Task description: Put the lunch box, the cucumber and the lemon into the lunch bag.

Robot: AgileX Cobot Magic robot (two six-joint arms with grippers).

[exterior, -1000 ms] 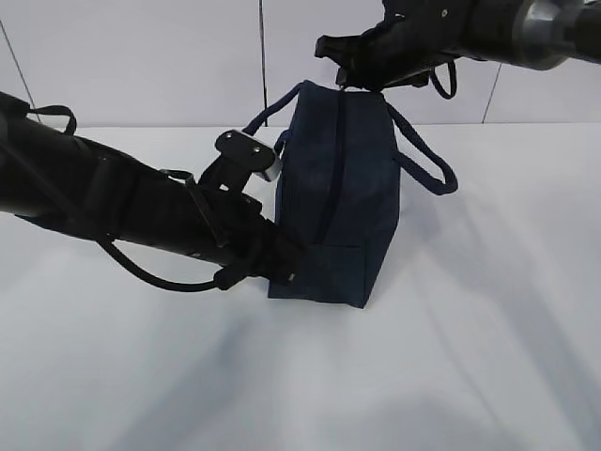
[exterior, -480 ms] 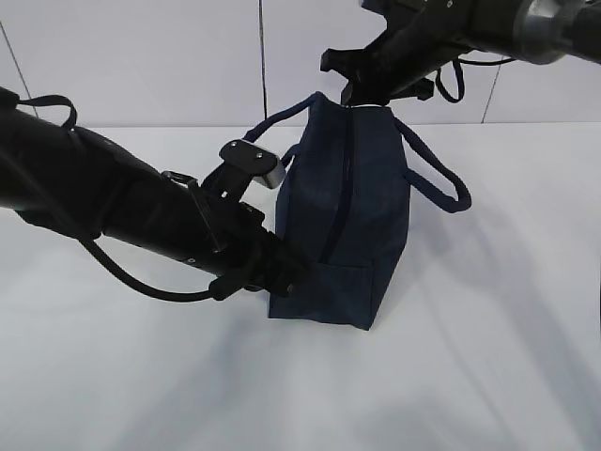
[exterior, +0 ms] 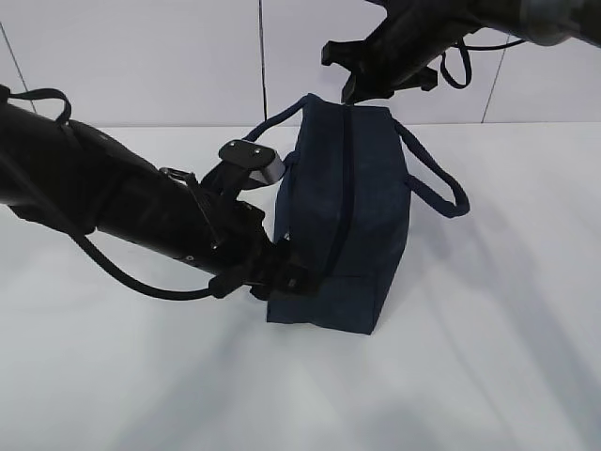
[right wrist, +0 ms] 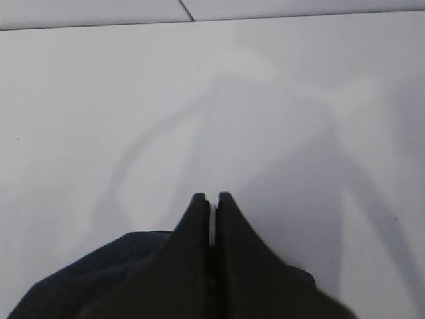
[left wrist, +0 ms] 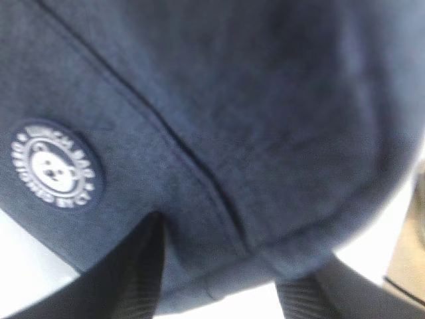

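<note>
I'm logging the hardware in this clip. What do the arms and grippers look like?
Both arms are black. The left arm is thick, with a black cable looping beneath it, a strap loop near its base and a black-and-silver block on top. The right arm has a grey metallic joint and a hanging cable loop. The right gripper has tapered matte black fingers.

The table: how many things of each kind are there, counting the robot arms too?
Lunch bag: 1
Bag handles: 2
Robot arms, left and right: 2
Lunch box, cucumber, lemon: 0 in view
Total: 5
</note>
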